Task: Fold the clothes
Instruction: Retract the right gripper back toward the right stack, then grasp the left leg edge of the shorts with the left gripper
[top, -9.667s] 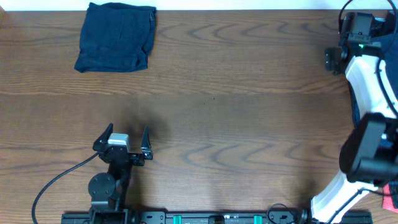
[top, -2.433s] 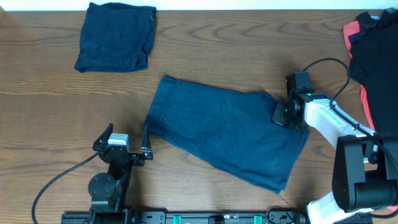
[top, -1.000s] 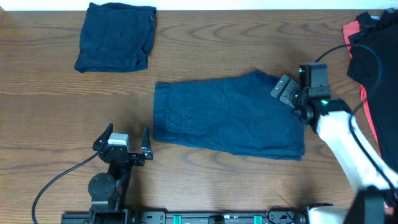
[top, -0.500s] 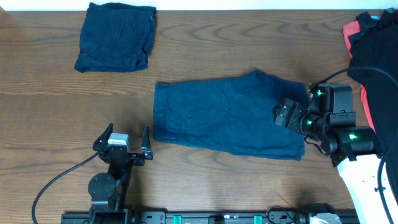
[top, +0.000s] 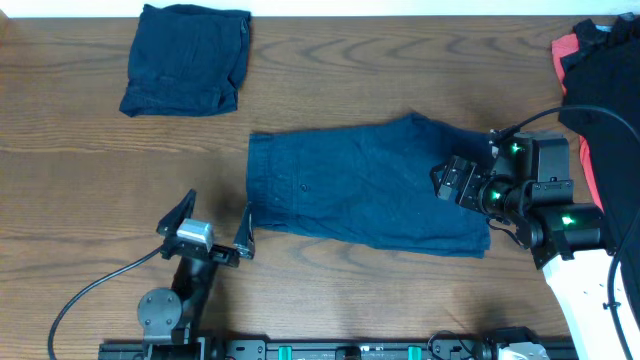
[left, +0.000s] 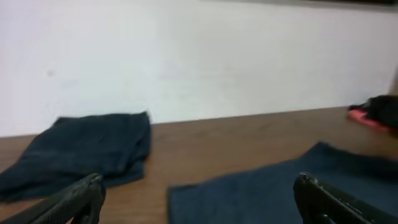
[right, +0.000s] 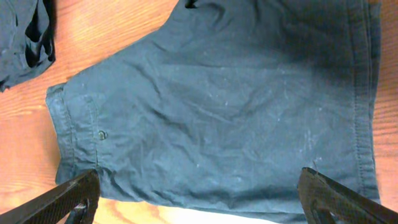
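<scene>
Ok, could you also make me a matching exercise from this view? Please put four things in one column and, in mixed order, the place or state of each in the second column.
Column 1
1. folded shorts
2. flat shorts
3. red and black pile
4. left gripper

Column 2
A. at the far right side
B. in the far left corner of the table
C. open, near the front edge, holding nothing
D. spread out in the middle

Pairs: 1-B, 2-D, 3-A, 4-C
</scene>
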